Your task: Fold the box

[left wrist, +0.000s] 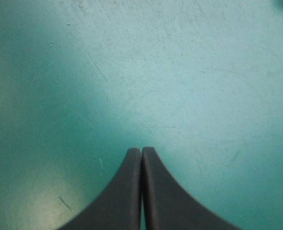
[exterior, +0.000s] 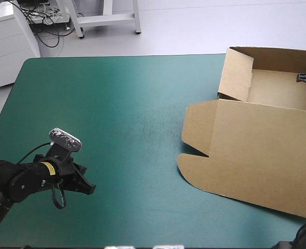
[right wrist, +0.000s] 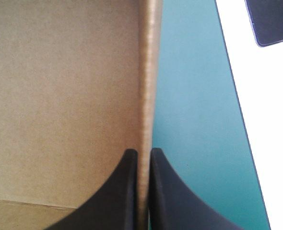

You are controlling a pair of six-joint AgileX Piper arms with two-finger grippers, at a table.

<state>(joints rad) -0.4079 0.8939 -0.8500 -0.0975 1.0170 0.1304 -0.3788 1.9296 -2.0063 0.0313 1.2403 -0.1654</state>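
The brown box lies at the table's right side as an open tray with raised walls, its lid flat toward the near edge. My right gripper reaches in from the right at the tray's right wall. In the right wrist view its fingers are all but shut on that upright wall, with the tray's inside to one side. My left gripper rests low over the teal-green cover near the front left, far from the box. Its fingers meet in one arch with nothing between them.
The table's right edge runs close beside the box wall, with pale floor and a dark mat beyond it. A white cabinet stands past the far left corner. Scratched teal-green cover lies between the left gripper and the box.
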